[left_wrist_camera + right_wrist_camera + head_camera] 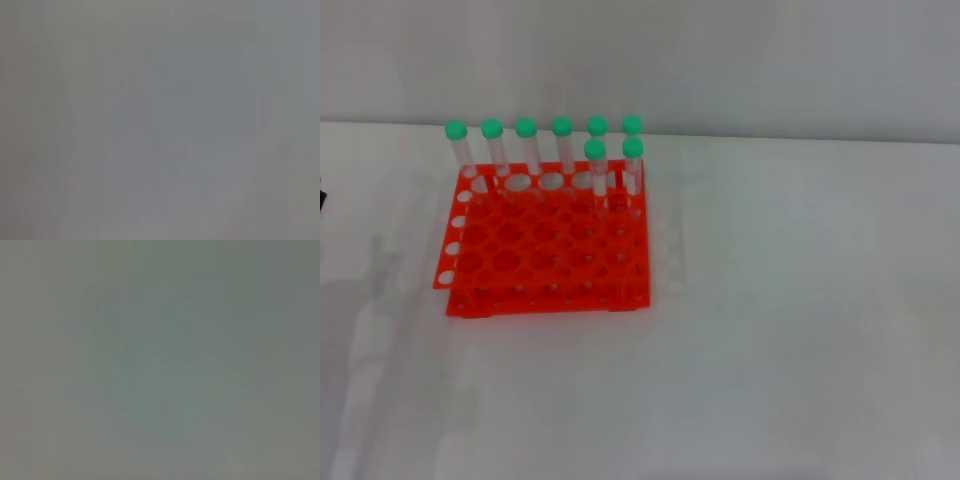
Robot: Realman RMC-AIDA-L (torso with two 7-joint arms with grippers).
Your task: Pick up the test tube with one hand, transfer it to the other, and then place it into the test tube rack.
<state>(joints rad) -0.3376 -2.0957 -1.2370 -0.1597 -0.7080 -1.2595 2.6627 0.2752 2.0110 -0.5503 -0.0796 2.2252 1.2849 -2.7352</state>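
Head view: the test tube rack (545, 245), red-orange with two tiers and a grid of round holes, sits flat on the white desk (800, 330).

Eight green-capped test tubes (562, 140) stand upright in the rack:
- Six fill the back row, side by side, from the cap at one end (456, 129) to the cap at the other end (632, 124).
- Two stand in the next row forward (595, 149) (633, 147), just in front of the last two of the back row.
- All eight look alike, so which one is the task's own tube cannot be told.
- The tubes are clear, and their lower parts pass down through the top tier.
- The other holes hold no tubes.

Left hand: not seen in any view. Whether it is wide, narrow or holding anything cannot be told.

Right hand: the same, and its state cannot be told.

With neither hand in sight, the rack and tubes cannot be placed relative to a hand.

A small dark sliver (322, 198) shows at the edge of the head view, level with the rack's back row. What it is cannot be made out.

Left wrist view: a plain grey field with faint shadows and nothing identifiable.

Right wrist view: a plain grey-green field and nothing identifiable.
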